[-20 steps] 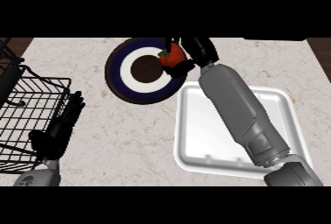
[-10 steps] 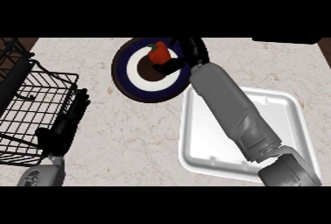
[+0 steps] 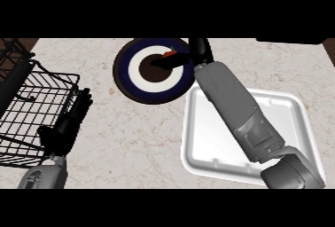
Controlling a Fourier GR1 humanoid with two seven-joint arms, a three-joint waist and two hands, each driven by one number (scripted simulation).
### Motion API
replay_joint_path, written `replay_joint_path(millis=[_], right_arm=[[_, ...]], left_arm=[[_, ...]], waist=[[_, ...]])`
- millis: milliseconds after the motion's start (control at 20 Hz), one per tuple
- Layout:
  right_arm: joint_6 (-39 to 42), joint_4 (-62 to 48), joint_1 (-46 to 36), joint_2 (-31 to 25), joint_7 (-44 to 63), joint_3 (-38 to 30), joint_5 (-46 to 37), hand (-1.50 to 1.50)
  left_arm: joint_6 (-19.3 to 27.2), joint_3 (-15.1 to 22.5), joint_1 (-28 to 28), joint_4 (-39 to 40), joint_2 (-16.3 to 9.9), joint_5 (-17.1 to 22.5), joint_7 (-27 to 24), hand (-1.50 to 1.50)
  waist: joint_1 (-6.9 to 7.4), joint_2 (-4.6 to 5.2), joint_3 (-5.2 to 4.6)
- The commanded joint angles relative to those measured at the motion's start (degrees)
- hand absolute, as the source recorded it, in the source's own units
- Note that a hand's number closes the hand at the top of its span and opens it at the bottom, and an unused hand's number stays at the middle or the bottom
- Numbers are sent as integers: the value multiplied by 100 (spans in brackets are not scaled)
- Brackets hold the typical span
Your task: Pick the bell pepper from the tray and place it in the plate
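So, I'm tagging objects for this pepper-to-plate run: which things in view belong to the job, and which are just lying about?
Part of the job:
- bell pepper, only a red sliver showing over the plate
- plate, dark blue with white ring
- tray, white
- right hand, over the plate's middle

Just lying about:
- wire basket, black, at the left
- left hand, resting beside the basket

1 plate (image 3: 134, 84), 1 white tray (image 3: 288, 111), 1 black wire basket (image 3: 33, 115), 1 bell pepper (image 3: 169, 54), 2 robot hands: left (image 3: 65, 128), right (image 3: 189, 55).
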State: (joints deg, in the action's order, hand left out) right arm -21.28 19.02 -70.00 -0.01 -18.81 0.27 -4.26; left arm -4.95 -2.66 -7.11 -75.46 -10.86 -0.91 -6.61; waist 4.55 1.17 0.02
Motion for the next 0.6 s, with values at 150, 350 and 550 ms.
replay_joint_path(millis=[150,350,550], right_arm=[[927,4,205,-287,-551,-1082,1072,-150],[1882,-205,818,-764,-1330,-1315,1274,-150],[2455,-551,1081,-1215,-1850,-1337,1179,-150]], left_arm=[[3,-34,393,-316,-6,40,-81,0],[-38,-231,49,242,-139,29,-316,0],[-41,-54,196,-312,-45,31,47,0]], waist=[[-120,-20,8],[-217,31,4],[-81,47,14]])
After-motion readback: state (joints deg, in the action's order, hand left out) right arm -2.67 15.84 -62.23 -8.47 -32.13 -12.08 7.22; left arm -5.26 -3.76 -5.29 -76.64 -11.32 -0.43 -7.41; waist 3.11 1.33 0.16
